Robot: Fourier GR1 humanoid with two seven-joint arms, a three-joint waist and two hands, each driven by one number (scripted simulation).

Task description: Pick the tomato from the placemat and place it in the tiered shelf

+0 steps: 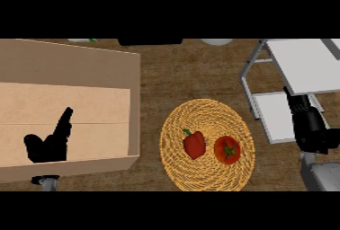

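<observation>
Right hand [310, 130] sits at the right side of the head view, over the lower tray of the tiered shelf [306, 63]; we note its fingers extended toward the far side, relaxed, grasping nothing. It is apart from the tomato [228, 149], with a strip of bare desk [192, 72] and the placemat's edge between them. Left hand [50, 143] shows at the lower left, over the inside of the open cardboard box [73, 103]; we record it as released too, fingers straight and pointing up and slightly right, holding nothing. The tomato lies on the round woven placemat [207, 112], right of the mat's centre and in its nearer half, green stem scar facing up. Just beside it on its left, close but with a thin gap of mat visible, lies a red bell pepper [194, 144] with its green stem pointing to the far left. The placemat lies flat on the brown desk between box and shelf. The shelf has a grey metal frame and white trays, the upper tray larger and reaching the top right corner, the lower tray smaller and partly hidden behind the right hand. We see nothing lying on the visible parts of either tray. A pale rounded object [216, 41] at the far edge is cut off; we cannot tell what it is.
</observation>
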